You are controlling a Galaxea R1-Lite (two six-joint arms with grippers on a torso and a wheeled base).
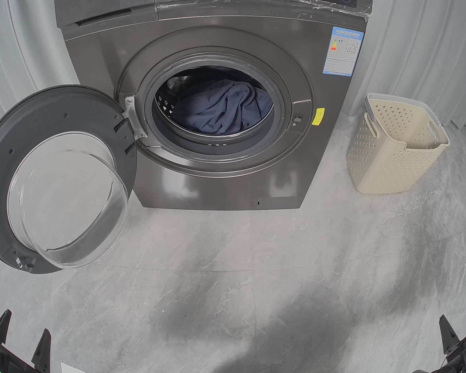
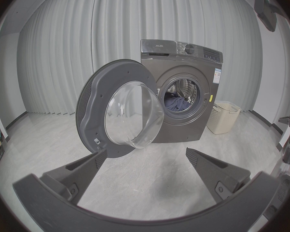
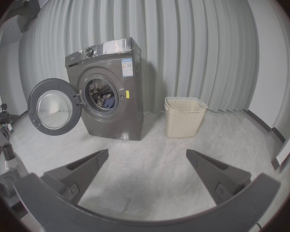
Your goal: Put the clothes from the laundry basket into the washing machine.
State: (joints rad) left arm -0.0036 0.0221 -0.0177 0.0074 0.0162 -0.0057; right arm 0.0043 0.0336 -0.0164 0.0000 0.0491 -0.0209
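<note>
Head view chops the top panel [image 1: 253, 1] of the washing machine [image 1: 217, 187] at the far edge and clips the open door [image 1: 62, 115] on the left. Bottom of the laundry basket [image 1: 393, 156] hides behind its own wall, and the drum [image 1: 173, 86] behind the clothes [image 1: 222, 107] is too dark to read.

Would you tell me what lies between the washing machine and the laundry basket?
Only bare grey floor separates the washing machine from the laundry basket, as seen in the right wrist view.

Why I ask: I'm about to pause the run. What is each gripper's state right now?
Left gripper: open, holding nothing.
Right gripper: open, holding nothing.
</note>
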